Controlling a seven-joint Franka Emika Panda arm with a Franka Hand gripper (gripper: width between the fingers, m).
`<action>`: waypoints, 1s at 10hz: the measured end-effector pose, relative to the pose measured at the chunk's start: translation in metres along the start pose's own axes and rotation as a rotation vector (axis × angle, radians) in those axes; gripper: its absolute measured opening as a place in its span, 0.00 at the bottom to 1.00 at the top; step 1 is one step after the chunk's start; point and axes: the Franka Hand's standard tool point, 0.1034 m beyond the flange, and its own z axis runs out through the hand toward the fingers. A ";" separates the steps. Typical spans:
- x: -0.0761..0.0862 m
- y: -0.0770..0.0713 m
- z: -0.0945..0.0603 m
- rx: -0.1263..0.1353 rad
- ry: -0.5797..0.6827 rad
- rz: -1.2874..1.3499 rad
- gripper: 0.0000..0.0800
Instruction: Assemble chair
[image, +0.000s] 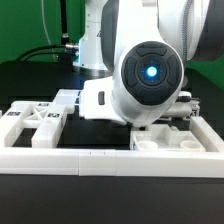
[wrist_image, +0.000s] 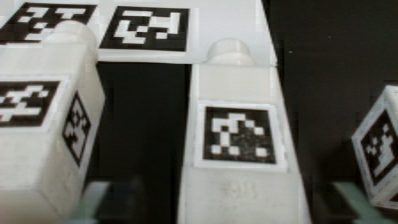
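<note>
In the wrist view a short white chair post (wrist_image: 237, 110) with a black-and-white tag lies lengthwise between my fingers. My gripper (wrist_image: 226, 206) straddles its near end. A dark gap shows on each side between the post and the fingertips (wrist_image: 112, 206), so the jaws stand open around it without touching. A wider white chair part (wrist_image: 43, 105) with tags lies on one side of the post, and another tagged part (wrist_image: 377, 140) on the other. In the exterior view the arm's round wrist housing (image: 148, 75) hides the gripper and the post.
The marker board (wrist_image: 146, 28) lies beyond the post's far end. In the exterior view a framed white panel (image: 38, 124) sits at the left, more white parts (image: 170, 138) at the right, and the long white border rail (image: 100, 160) runs along the front.
</note>
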 end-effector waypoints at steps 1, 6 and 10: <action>0.000 0.000 -0.002 -0.002 0.003 -0.002 0.36; -0.025 -0.006 -0.051 -0.005 0.009 -0.044 0.36; -0.027 -0.005 -0.072 -0.001 0.048 -0.064 0.36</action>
